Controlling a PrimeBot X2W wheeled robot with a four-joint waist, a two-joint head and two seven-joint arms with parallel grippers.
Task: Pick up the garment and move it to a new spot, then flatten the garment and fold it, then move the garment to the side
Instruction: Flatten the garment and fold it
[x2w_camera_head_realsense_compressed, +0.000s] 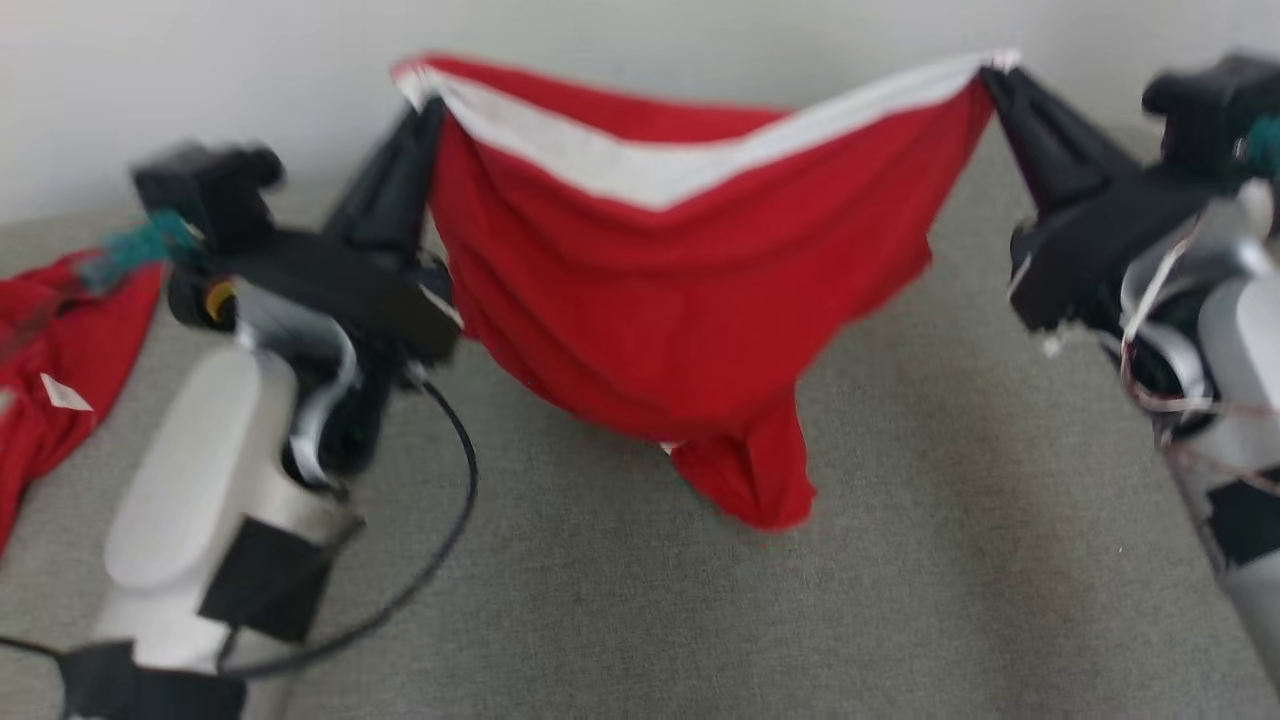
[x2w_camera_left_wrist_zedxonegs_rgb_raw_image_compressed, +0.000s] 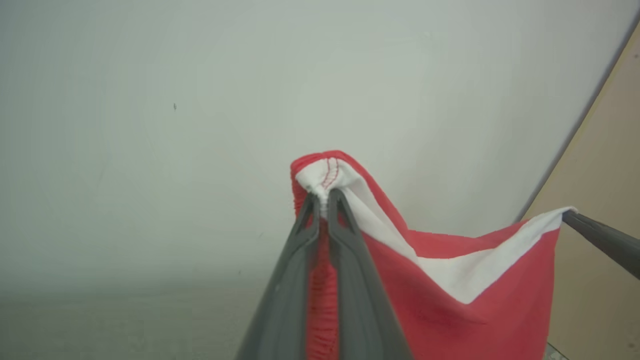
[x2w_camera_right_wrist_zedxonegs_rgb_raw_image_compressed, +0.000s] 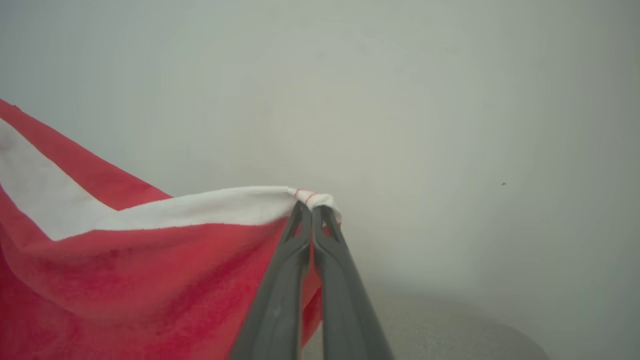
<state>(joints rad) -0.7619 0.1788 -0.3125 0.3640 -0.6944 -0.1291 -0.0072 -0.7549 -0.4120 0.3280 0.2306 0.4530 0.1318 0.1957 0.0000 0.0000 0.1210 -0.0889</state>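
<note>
A red garment with a white band along its top edge hangs stretched between my two grippers, above the grey cloth-covered table. My left gripper is shut on the band's left corner, seen close in the left wrist view. My right gripper is shut on the right corner, seen close in the right wrist view. The band sags in the middle, and the garment's lowest fold dangles near the table. In the left wrist view the right gripper's fingers hold the far corner.
A second red cloth with a white tag lies on the table at the far left, beside my left forearm. A black cable loops off that forearm. A pale wall stands right behind the table.
</note>
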